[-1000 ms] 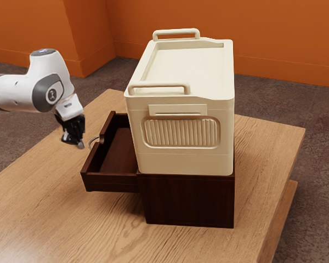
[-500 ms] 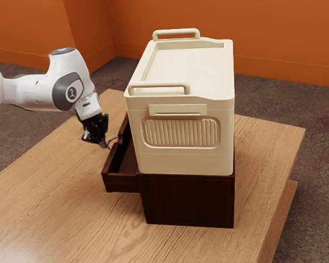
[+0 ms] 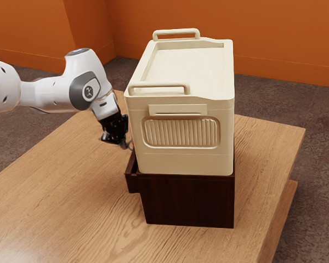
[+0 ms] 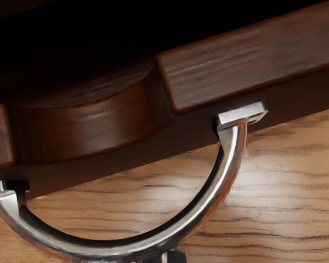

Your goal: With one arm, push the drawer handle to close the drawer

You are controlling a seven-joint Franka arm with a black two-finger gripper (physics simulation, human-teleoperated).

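My gripper (image 3: 124, 144) is against the outer side of the curved metal handle (image 3: 131, 146) in the exterior view; whether it is open or shut cannot be told. The dark brown drawer (image 3: 131, 179) stands out only a short way from its cabinet (image 3: 187, 200), on the exterior view's left. In the wrist view the silver handle (image 4: 164, 236) bows out from the notched drawer front (image 4: 252, 60), and a small dark part of my gripper (image 4: 175, 257) meets its outer curve. Behind the front, the drawer's inside is in deep shadow.
A large cream box (image 3: 181, 131) with raised handles sits on top of the cabinet, very close to my hand. The wooden table (image 3: 71, 197) extends around the cabinet, and its far right edge drops toward the carpet (image 3: 312, 213).
My hand has moved toward the exterior view's right. The drawer has slid the same way, from well pulled out to a narrow part standing out, its handle travelling along with it.
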